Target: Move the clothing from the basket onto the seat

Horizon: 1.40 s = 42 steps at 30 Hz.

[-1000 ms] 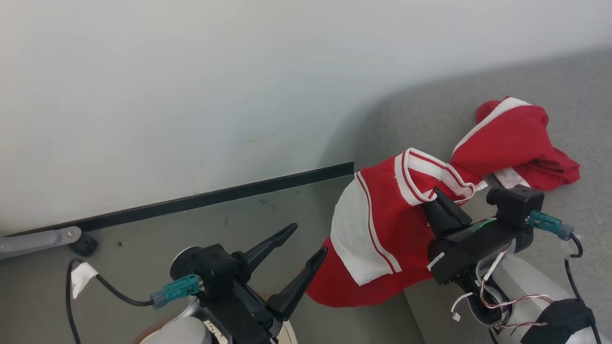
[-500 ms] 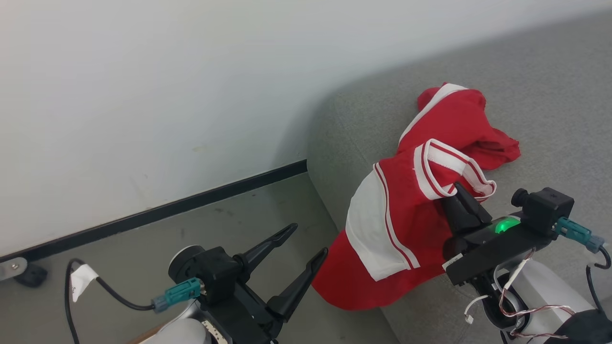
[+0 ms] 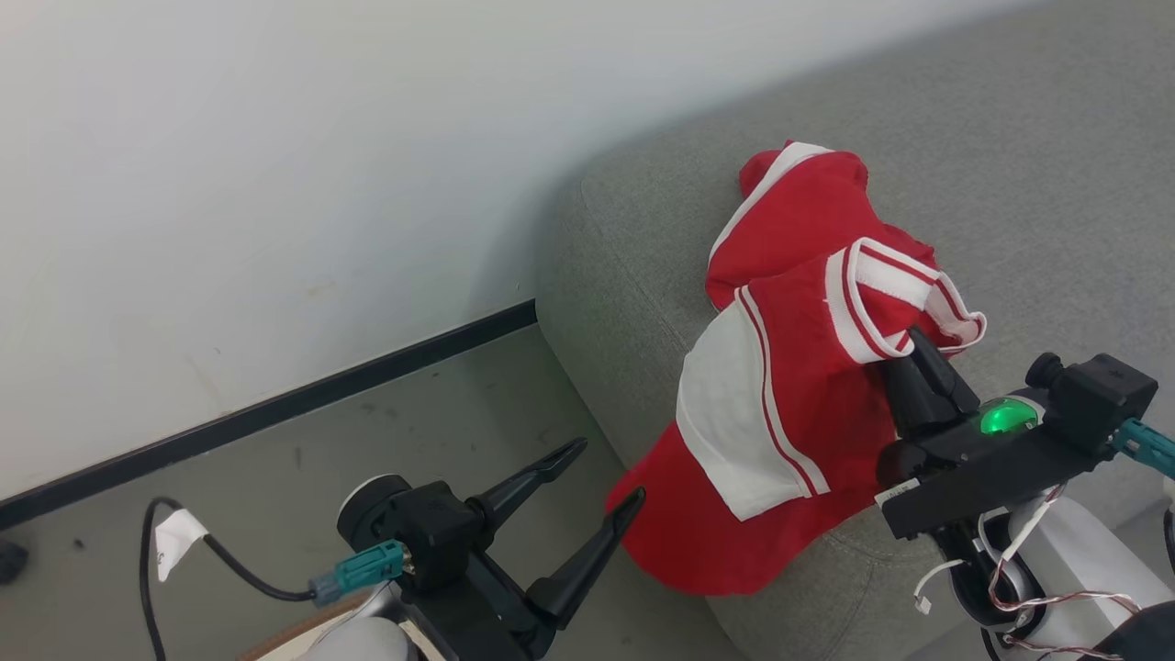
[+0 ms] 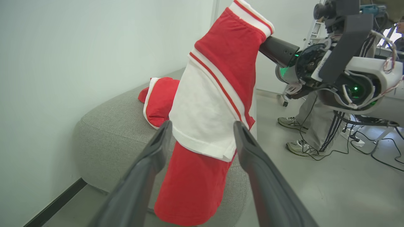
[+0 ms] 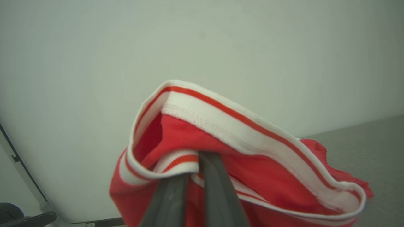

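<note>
Left gripper (image 3: 608, 470): jaws wide apart, empty, above floor (image 3: 367, 431). Right gripper (image 3: 918, 360): jaws clamped on clothing (image 3: 780, 386) at striped waistband; it hangs over seat (image 3: 633, 266) edge. Second red piece (image 3: 789, 220) lies on seat behind.

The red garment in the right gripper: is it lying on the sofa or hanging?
Hanging. The right gripper is shut on its striped waistband, and the red garment drapes past the edge of the sofa, not spread flat.
</note>
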{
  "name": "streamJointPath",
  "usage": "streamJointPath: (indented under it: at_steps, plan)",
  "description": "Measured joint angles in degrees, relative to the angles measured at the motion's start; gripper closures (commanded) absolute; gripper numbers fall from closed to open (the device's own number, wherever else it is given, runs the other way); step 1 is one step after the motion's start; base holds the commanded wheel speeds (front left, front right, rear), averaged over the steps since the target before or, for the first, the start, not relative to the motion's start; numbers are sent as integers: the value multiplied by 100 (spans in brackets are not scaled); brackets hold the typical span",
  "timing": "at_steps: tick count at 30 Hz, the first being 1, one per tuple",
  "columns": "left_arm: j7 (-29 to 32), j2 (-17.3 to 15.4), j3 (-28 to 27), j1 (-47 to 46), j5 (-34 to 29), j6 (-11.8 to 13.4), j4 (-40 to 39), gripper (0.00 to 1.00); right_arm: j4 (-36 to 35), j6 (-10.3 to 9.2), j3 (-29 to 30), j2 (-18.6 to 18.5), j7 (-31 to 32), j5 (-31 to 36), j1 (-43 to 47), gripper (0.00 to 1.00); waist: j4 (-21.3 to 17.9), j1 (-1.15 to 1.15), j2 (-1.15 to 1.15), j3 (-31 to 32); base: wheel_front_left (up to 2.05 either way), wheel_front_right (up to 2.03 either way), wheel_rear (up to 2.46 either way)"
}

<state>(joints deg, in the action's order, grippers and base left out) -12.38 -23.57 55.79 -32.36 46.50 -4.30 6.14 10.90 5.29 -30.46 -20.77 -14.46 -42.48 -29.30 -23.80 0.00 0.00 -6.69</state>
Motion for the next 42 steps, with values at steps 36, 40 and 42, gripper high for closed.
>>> streamJointPath:
  at_steps: [36, 40, 42]
  plan:
    - [204, -74, 159, -297, -182, -77, -426, 0, 479, 71, 1193, -2111, 59, 924, -2531, 100, 554, 1, 0, -758, 0, 0, 0]
    - [219, -154, 151, -370, -231, -76, -563, 0, 900, -86, 1324, -2260, 138, 976, -2589, 100, 632, 0, 1, -919, 0, 0, 0]
    - [224, -169, 147, -397, -237, -76, -635, 0, 1124, -159, 1383, -2291, 187, 975, -2657, 100, 663, 1, 1, -1010, 0, 0, 0]
